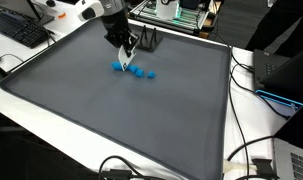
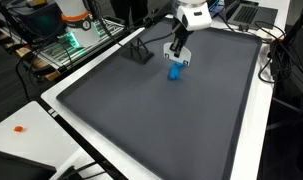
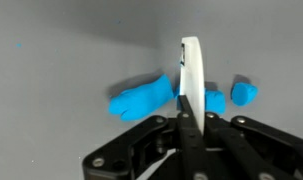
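In an exterior view the gripper [image 1: 125, 58] hangs at upper middle, just above the blue pieces [image 1: 137, 71] on the grey mat [image 1: 111, 125]. In an exterior view the pieces [image 2: 174, 72] lie at upper middle, beneath it [image 2: 177, 58]. In the wrist view its fingers [image 3: 186, 115] are pressed together, gripping a thin white card, with the pieces [image 3: 141, 100] lying mid-frame behind them.

In an exterior view the camera looks down from beyond the near edge of the grey mat [image 1: 141, 120], taking in all of it. In an exterior view the grey mat [image 2: 161, 120] is crossed diagonally from a corner. The wrist view hangs close above it, and all three share the patch by the blue blocks [image 1: 136, 70].
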`<action>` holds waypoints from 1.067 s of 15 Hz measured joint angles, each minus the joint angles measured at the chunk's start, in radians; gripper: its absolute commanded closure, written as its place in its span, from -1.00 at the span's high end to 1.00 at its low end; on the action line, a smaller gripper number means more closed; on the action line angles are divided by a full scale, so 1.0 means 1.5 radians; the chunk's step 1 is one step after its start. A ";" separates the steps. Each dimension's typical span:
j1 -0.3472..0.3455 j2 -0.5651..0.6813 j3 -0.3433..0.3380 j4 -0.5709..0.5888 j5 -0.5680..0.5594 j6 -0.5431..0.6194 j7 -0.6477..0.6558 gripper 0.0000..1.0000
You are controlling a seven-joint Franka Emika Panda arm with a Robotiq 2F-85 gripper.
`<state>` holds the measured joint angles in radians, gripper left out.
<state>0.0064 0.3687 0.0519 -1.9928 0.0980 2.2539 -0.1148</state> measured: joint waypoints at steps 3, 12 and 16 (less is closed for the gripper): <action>0.000 -0.005 0.000 0.005 -0.022 -0.003 -0.017 -0.98; 0.000 0.019 0.000 0.023 -0.089 -0.001 -0.091 -0.98; 0.000 0.034 -0.001 0.025 -0.115 0.017 -0.100 -0.98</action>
<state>0.0066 0.4195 0.0510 -1.9549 -0.0737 2.2793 -0.2652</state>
